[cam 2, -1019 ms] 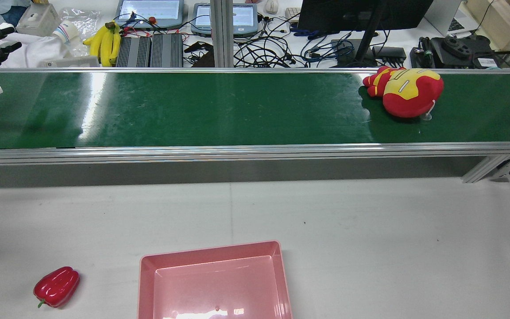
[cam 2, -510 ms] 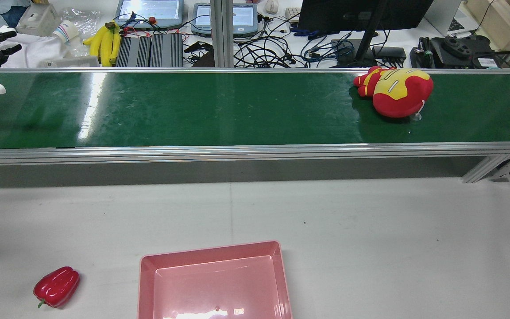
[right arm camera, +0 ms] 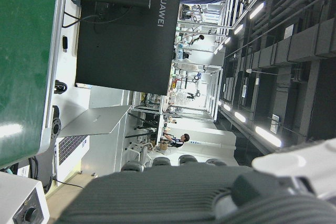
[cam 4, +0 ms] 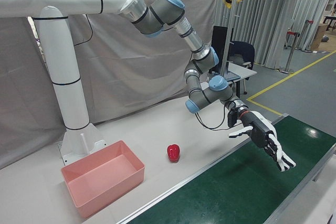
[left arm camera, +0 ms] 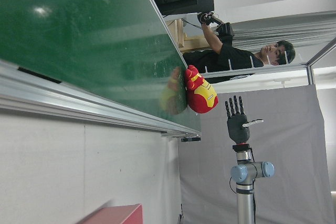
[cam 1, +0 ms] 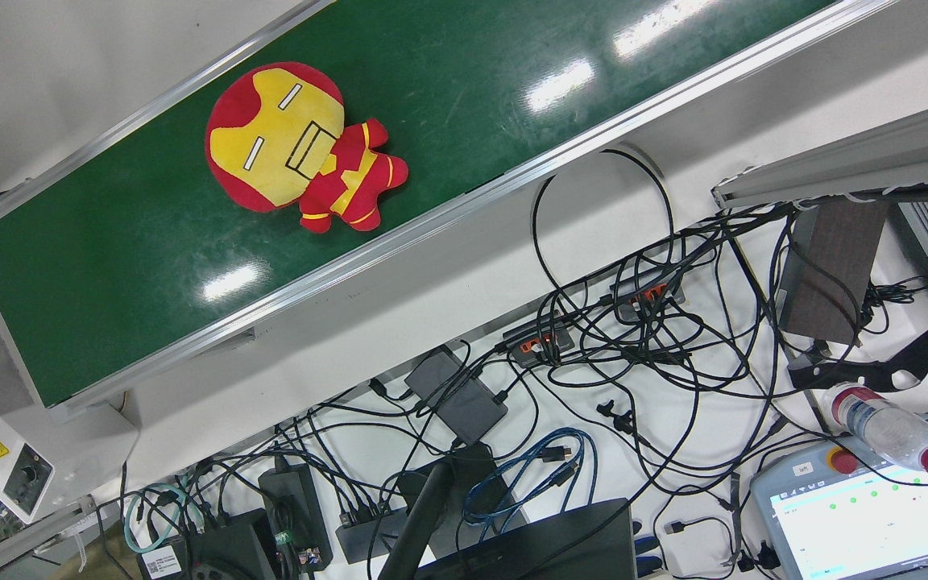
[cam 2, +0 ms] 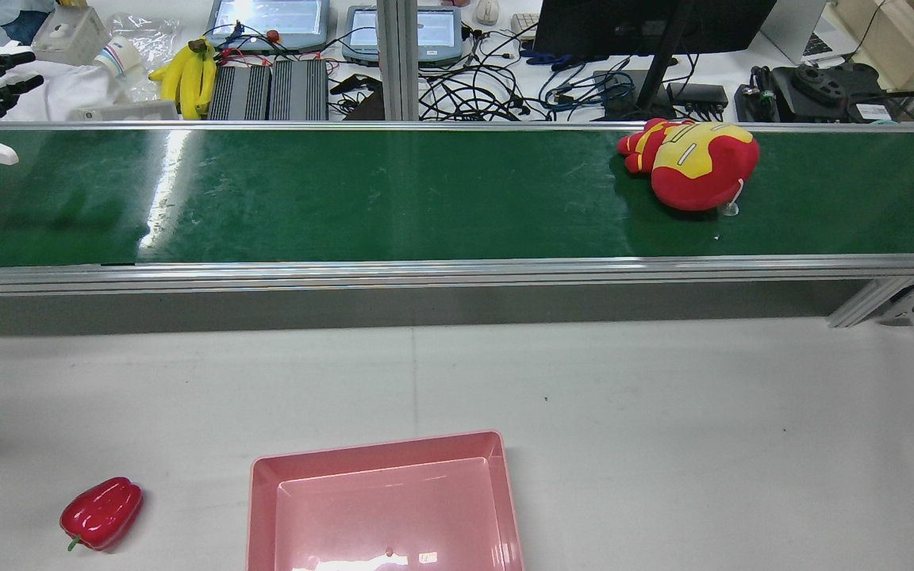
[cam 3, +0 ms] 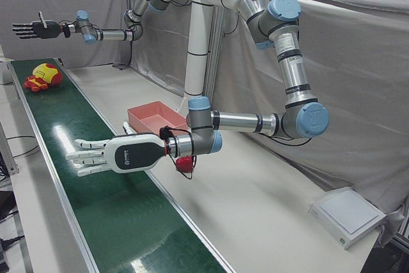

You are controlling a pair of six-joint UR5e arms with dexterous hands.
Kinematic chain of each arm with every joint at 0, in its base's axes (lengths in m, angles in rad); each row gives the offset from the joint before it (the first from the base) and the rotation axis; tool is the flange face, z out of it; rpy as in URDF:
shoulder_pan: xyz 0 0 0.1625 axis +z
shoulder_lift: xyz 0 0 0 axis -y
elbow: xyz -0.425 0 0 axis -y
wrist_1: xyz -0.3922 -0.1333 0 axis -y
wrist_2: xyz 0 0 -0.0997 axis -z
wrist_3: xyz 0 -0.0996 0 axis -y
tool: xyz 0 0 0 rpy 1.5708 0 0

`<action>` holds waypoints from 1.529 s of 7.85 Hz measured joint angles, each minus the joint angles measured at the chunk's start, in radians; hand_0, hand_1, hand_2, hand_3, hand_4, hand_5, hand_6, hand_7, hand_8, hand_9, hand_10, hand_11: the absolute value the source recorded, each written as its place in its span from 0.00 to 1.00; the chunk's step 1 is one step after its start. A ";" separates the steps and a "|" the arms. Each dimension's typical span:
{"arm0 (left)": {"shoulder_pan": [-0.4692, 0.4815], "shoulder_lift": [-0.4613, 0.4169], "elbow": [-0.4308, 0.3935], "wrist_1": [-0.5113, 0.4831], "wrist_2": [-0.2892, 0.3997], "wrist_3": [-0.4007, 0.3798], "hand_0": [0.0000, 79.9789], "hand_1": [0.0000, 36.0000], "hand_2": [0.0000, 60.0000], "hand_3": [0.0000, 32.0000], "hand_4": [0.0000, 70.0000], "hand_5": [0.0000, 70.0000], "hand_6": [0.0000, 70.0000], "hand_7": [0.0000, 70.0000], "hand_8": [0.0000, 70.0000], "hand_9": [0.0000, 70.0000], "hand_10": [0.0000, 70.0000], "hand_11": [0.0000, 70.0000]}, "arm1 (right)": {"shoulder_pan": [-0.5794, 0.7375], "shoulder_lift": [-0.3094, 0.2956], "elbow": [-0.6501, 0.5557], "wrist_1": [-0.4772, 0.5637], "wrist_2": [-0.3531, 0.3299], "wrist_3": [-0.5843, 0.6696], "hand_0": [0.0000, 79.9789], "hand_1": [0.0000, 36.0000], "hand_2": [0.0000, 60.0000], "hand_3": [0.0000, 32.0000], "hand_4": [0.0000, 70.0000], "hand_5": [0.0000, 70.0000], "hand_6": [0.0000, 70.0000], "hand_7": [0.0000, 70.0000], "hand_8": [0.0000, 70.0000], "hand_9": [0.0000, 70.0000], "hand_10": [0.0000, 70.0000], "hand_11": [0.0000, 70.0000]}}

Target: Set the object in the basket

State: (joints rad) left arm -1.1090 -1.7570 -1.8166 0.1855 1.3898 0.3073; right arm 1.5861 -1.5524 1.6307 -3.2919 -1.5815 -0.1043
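Two hands showed, and neither held anything. The left hand (cam 3: 105, 156) hovered low over the near end of the green conveyor belt (cam 2: 393, 198), palm sideways and fingers spread wide. We judged it was stationed there to meet whatever the belt might bring. The right hand (cam 3: 32, 29) was raised high over the belt's far end with its fingers fanned apart, probably kept clear of the work, though it appeared small and distant.

The task's thing, a plush toy (cam 2: 691, 174), lay on the belt toward the right-arm end, well apart from both hands. It was a soft figure with a big round red head, a yellow face panel and a small red-and-yellow body. It lay face up on its back.

The pink basket (cam 2: 378, 448) sat empty on the desk (cam 2: 663, 412), with a red pepper (cam 2: 101, 513) near it.
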 measured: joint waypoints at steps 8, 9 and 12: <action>0.000 -0.014 0.012 0.019 -0.007 0.001 0.77 0.53 0.00 0.00 0.13 0.31 0.05 0.03 0.12 0.20 0.00 0.00 | -0.001 0.000 0.000 0.000 0.000 0.000 0.00 0.00 0.00 0.00 0.00 0.00 0.00 0.00 0.00 0.00 0.00 0.00; 0.003 -0.045 0.038 0.023 -0.007 0.001 0.77 0.53 0.00 0.00 0.14 0.31 0.05 0.03 0.12 0.20 0.00 0.00 | -0.001 0.000 0.000 0.000 0.000 0.000 0.00 0.00 0.00 0.00 0.00 0.00 0.00 0.00 0.00 0.00 0.00 0.00; 0.006 -0.145 0.141 0.025 -0.008 0.002 0.76 0.52 0.00 0.00 0.13 0.30 0.04 0.03 0.12 0.20 0.00 0.00 | -0.001 0.000 0.000 0.000 0.000 0.000 0.00 0.00 0.00 0.00 0.00 0.00 0.00 0.00 0.00 0.00 0.00 0.00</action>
State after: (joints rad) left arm -1.1031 -1.9025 -1.6754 0.2102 1.3821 0.3089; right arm 1.5855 -1.5524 1.6310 -3.2919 -1.5815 -0.1043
